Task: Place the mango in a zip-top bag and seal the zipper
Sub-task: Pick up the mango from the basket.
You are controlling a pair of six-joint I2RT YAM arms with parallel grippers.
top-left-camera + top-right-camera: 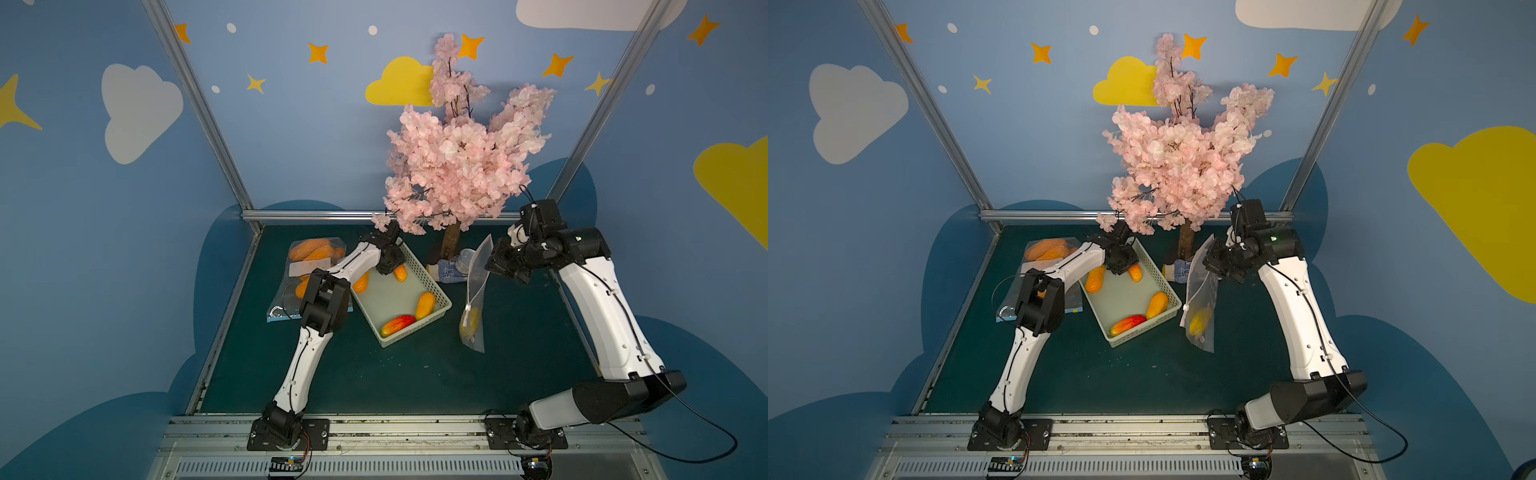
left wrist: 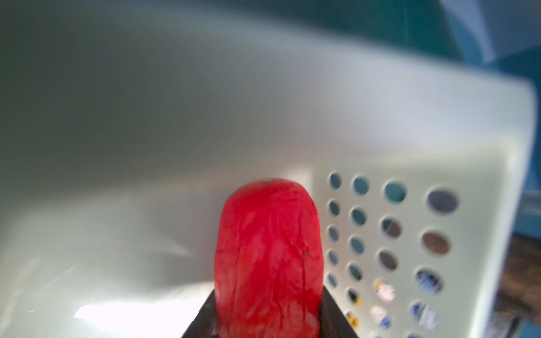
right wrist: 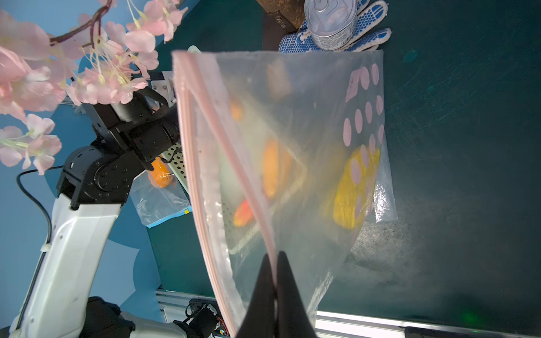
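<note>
One fruit bagged, another gripped.
Right of the basket point(image 1: 430, 278), the zip-top bag point(image 1: 478, 274) holds a yellow mango point(image 1: 469, 322), its top pinched tight in the right tool point(image 3: 273, 259); at the basket's far end, the left tool point(image 1: 386, 271) clasps a mango point(image 2: 268, 248).

My dark green table point(image 1: 415, 382) carries a pale perforated basket point(image 1: 426, 274) at centre, bagged mangoes point(image 1: 316, 249) to its left, and a blossom tree's trunk point(image 1: 451, 245) beside a dotted glove point(image 1: 446, 272) at the back.

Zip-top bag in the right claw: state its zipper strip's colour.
Pale pink zipper strip on the clear bag, clearest in right wrist view.
</note>
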